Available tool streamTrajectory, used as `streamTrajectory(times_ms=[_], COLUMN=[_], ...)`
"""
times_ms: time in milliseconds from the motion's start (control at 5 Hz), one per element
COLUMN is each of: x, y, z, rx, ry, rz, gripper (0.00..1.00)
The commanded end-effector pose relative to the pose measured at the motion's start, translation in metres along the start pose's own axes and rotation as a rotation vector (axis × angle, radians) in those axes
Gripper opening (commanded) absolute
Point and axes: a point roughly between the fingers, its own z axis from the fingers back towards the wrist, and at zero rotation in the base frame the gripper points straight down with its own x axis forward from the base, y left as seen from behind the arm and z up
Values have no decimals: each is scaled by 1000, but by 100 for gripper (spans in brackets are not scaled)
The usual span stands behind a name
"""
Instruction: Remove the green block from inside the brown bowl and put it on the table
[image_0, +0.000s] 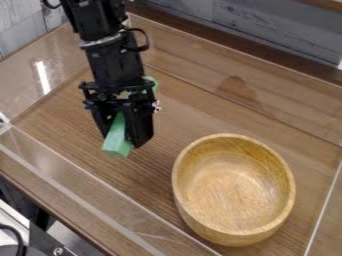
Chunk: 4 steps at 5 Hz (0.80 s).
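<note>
My gripper (122, 130) hangs from the black arm at the left of the table (227, 110), shut on the green block (119, 137). The bright-green bar slants crosswise between the black fingers, its lower end poking out below them, just above or touching the tabletop; I cannot tell which. The brown bowl (235, 188) sits at the lower right, to the right of the gripper. It is light wood with a thick rim, and nothing lies inside it.
Clear plastic walls (80, 195) edge the tabletop, with one running along the front left and another at the right. A grey plank wall stands behind the table.
</note>
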Motion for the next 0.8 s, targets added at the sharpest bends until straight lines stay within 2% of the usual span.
streamTrajectory(times_ms=[0, 600], x=[6, 7], y=[2, 4], z=[10, 11], rx=[9, -1], ry=[-41, -36], rz=[-25, -60], gripper=[0, 0])
